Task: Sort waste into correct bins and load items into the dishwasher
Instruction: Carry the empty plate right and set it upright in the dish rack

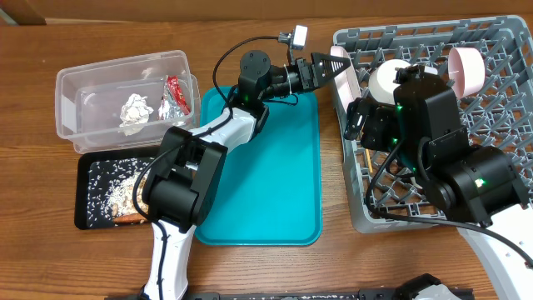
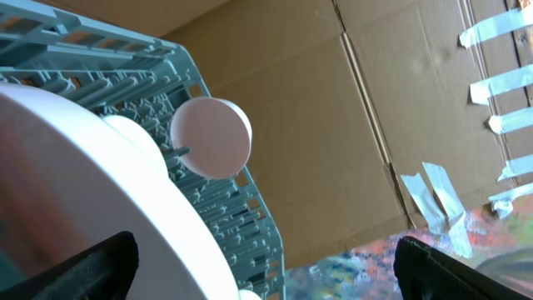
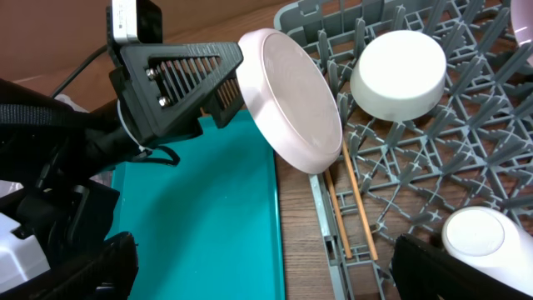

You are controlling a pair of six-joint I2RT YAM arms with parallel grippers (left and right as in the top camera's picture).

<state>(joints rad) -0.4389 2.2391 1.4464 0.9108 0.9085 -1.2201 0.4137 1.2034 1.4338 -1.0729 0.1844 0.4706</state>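
Observation:
The white plate (image 1: 343, 73) stands on edge at the left rim of the grey dish rack (image 1: 500, 50). My left gripper (image 1: 327, 66) is open around the plate's rim (image 2: 100, 192), and one finger lies against its back (image 3: 191, 71). The white bowl (image 3: 398, 71), pink bowl (image 1: 466, 68), small white cup (image 3: 483, 242) and chopsticks (image 3: 350, 208) are in the rack. My right gripper (image 3: 266, 267) is open and empty over the rack's left edge. The wrapper (image 1: 136, 108) and red packet (image 1: 173, 92) lie in the clear tub (image 1: 83, 83). Food scraps (image 1: 117, 192) and an orange piece (image 1: 129, 218) lie in the black tray (image 1: 92, 208).
The teal serving tray (image 1: 266, 167) lies between the bins and the rack, under the left arm. A cardboard wall (image 2: 350, 125) stands behind the table. The right arm's body covers the rack's middle and front right part.

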